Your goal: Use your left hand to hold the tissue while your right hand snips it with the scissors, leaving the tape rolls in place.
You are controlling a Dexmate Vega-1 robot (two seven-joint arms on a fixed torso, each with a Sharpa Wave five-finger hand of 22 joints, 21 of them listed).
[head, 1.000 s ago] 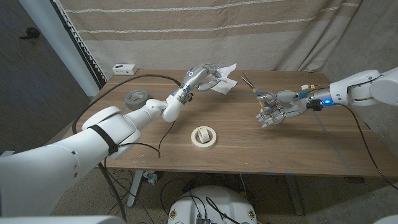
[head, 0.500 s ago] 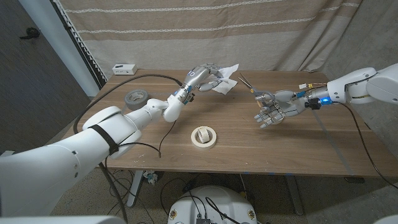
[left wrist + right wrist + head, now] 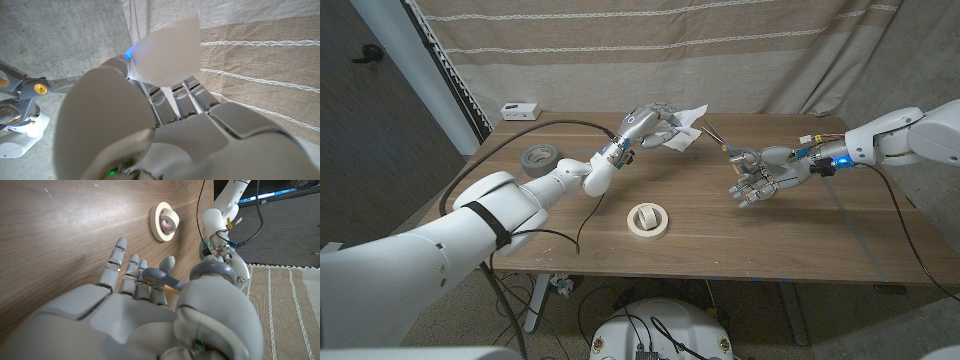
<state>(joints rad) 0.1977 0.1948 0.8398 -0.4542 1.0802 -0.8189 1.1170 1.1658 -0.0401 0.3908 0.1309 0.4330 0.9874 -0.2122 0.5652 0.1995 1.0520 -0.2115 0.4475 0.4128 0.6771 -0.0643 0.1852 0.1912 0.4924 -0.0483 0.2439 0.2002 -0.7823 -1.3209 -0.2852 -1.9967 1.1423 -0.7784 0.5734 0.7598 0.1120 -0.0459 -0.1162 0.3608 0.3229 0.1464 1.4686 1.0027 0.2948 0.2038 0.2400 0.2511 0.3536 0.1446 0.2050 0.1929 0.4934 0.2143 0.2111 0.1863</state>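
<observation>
The left hand [image 3: 650, 124] is raised over the far middle of the table [image 3: 790, 235], its fingers curled around the tissue [image 3: 687, 124]. The white sheet sticks out past the fingers on the side toward the right hand, hanging in the air above the wood. In the left wrist view the tissue [image 3: 167, 52] rises from between the closed fingers [image 3: 192, 95], clamped at its lower part and free above.

The right hand [image 3: 757, 175] is held above the table to the right of the tissue, with its fingers spread and pointing down and toward the robot. It grips the scissors [image 3: 719, 135] by the grey handles near the thumb; the thin blades reach up and toward the tissue, and their tips are just beside the sheet's free edge. Whether the blades touch the tissue cannot be told. In the right wrist view the grey handle loop [image 3: 212, 272] sits over the thumb side of the hand [image 3: 130, 315], while the other fingers [image 3: 117, 260] stretch out apart over the wood. In the left wrist view the scissors [image 3: 22, 92] show as grey handles with a yellow pivot.

A cream tape roll [image 3: 647, 219] lies flat on the table nearer the robot, well apart from both hands. A grey tape roll [image 3: 539, 156] lies on the left part of the table beside the left forearm. A small white box [image 3: 519, 110] sits at the far left corner.
</observation>
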